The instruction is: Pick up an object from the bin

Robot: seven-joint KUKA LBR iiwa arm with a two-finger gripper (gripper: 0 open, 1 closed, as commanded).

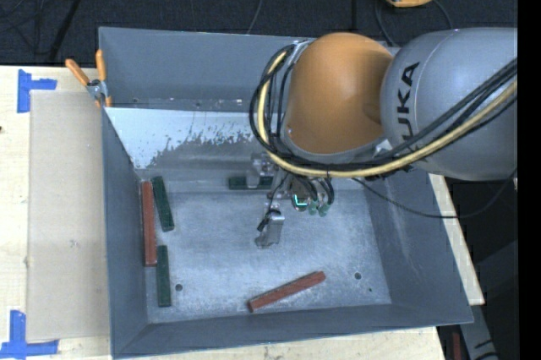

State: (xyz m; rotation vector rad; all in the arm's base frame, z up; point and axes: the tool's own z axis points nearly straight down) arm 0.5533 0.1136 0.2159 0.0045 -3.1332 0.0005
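By the left wall of the grey bin [211, 261], at about 9 o'clock, a long red-brown bar [149, 223] is seen lying lengthwise, with a short dark green bar [162, 204] just beside it on its right; a second dark green bar [162, 275] lies toward 8 o'clock, close by the red-brown bar's lower end; none of these is touched. Near the bin's middle the gripper [270, 230] is seen hanging low over bare floor, under the arm's orange cover [334, 96]; whether it is parted or closed cannot be told, and nothing can be made out in its grasp. A dark green piece [245, 182] lies just behind it at about 12 o'clock, by the foot of the back wall, partly hidden by the arm; a second red-brown bar [286, 291] lies slantwise at about 6 o'clock, apart from the gripper. The task is judged to be at an early part: the gripper is down in the bin, but no thing is seen gripped or raised; the closing on one thing and the lift out are judged to be left; which thing is meant cannot be told, the green piece at 12 o'clock being the nearest.
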